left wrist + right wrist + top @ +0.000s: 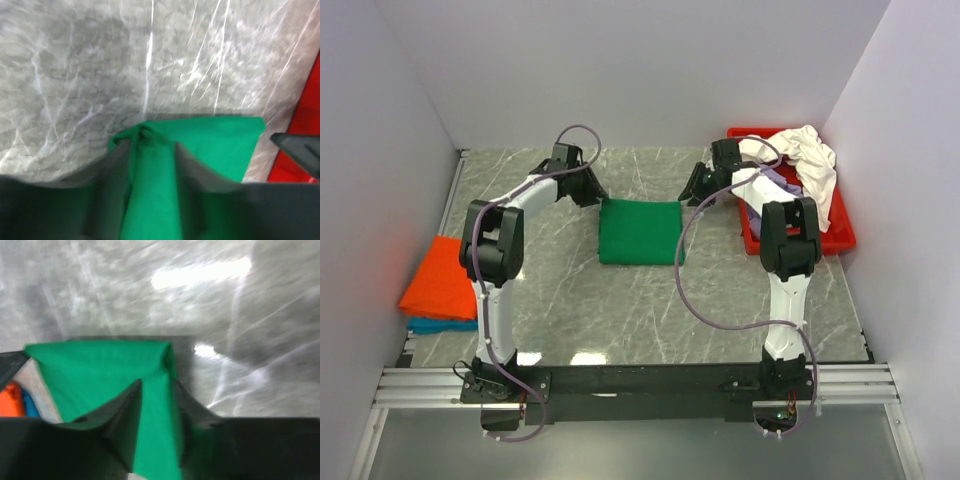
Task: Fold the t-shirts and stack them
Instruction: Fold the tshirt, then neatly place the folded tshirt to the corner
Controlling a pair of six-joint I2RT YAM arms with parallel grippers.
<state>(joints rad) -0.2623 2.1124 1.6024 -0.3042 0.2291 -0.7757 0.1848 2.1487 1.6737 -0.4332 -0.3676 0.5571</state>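
- Left arm reaches forward from its base, elbow raised, wrist bent down over the far left corner of the green t-shirt (640, 232).
- Left gripper (147, 145) is opening over a bunched fold of green cloth. The view is blurred, but the cloth shows between the parted fingers (112, 190).
- Right arm mirrors it, elbow high, wrist dipped at the shirt's far right corner.
- Right gripper (156, 387) is opening over a ridge of the same shirt, with cloth running up between the fingers (120, 425).
- The green t-shirt lies as a folded rectangle mid marble table (620, 320), between the two grippers.
- Orange t-shirt (442, 280) lies folded at the left edge on top of the teal t-shirt (435, 324).
- Cream-white t-shirt (807, 158) and lavender t-shirt (778, 182) are heaped in the red tray (820, 243) at the right.
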